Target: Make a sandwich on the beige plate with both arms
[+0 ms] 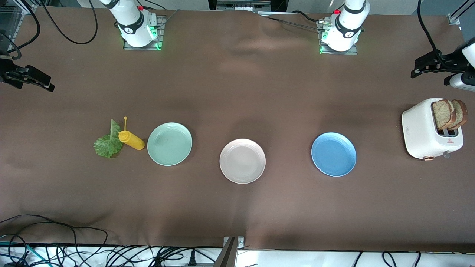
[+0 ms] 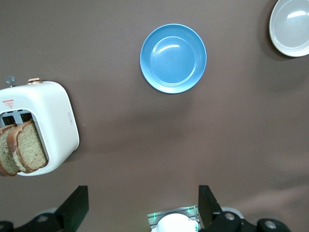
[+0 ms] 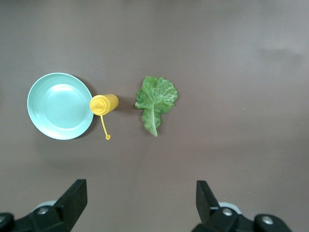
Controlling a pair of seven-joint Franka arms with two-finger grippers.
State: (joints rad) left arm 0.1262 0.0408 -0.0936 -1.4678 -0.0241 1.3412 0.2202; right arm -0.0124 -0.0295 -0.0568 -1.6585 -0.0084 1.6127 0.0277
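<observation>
The beige plate [image 1: 242, 161] holds nothing; two bread slices [image 1: 449, 114] stand upright in the toaster [image 1: 426, 134]. The lettuce leaf [image 3: 155, 101] lies flat, stem toward the spread-jawed right gripper [image 3: 140, 203] above it. The left gripper [image 2: 143, 208], jaws spread, hangs high above the bench.

Both arms are glossy white with black joint bands. Each base stands on a grey metal mounting plate bolted to the bench, lit by small green lamps, with a red fitting and black cables beside it. The left pincer [image 2: 142, 210] and the right pincer [image 3: 140, 205] are matt black, with wedge-shaped fingers and round silver screws on their bodies.
</observation>
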